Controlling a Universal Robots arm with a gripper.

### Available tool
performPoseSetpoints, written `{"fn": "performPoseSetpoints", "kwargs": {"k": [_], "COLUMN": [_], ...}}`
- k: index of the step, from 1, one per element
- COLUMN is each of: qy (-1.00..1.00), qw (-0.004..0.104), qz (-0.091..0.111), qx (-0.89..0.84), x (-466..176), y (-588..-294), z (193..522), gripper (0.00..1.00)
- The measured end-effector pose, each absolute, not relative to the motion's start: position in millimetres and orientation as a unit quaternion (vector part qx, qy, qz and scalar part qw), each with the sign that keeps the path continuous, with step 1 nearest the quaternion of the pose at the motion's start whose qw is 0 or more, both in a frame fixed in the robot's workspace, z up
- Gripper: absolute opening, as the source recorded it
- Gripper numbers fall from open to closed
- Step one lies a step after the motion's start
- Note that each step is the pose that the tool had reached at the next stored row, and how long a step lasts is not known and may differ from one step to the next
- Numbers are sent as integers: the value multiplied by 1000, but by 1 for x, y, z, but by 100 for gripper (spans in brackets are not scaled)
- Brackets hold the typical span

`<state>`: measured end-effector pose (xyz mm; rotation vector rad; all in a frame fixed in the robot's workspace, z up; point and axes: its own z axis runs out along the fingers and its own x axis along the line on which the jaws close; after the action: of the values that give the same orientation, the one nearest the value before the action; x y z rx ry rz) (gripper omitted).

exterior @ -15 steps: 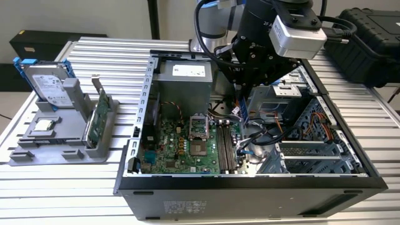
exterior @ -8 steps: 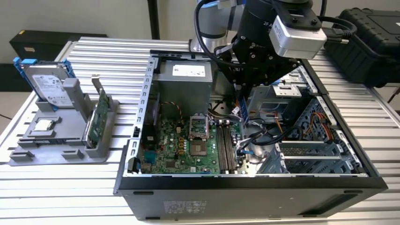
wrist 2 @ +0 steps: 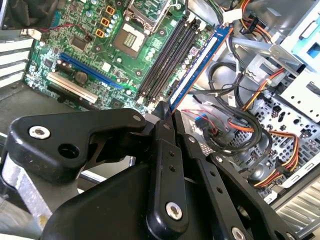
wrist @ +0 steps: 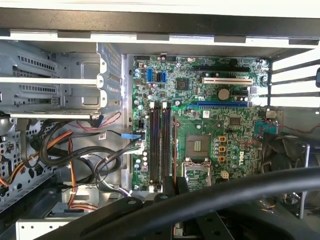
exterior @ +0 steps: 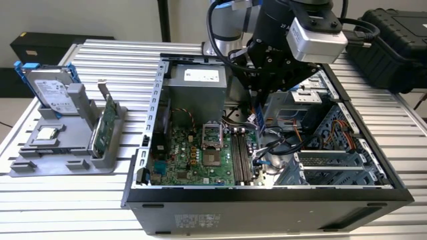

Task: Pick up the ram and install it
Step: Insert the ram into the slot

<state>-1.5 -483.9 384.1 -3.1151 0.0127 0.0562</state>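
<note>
The ram (wrist 2: 200,62) is a long thin stick with a blue edge, and my gripper (wrist 2: 167,112) is shut on the middle of it. It hangs above the green motherboard (wrist 2: 75,60) inside the open computer case (exterior: 267,192), lying parallel to the black memory slots (wrist 2: 167,55) and apart from them. In the first wrist view the ram (wrist: 174,150) shows edge-on as a thin line beside the memory slots (wrist: 160,145), with my gripper (wrist: 172,184) at its middle. In the exterior view the arm's wrist (exterior: 287,55) stands over the case above the slots (exterior: 241,155).
Orange and black cables (wrist 2: 250,135) crowd the bay beside the slots. The CPU socket (exterior: 212,150) lies on the slots' other side. A grey holder (exterior: 67,150) at the exterior view's left carries a hard drive with blue rails (exterior: 50,90) and a green card (exterior: 103,127).
</note>
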Motion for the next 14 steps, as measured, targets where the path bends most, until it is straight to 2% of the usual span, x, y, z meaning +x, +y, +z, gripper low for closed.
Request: {"fn": "performPoseSetpoints", "kwargs": {"k": [14], "qy": [7], "qw": [13], "qz": [18], "qx": [-1000], "x": [-4], "y": [-484], "z": [365], "gripper": [0]}}
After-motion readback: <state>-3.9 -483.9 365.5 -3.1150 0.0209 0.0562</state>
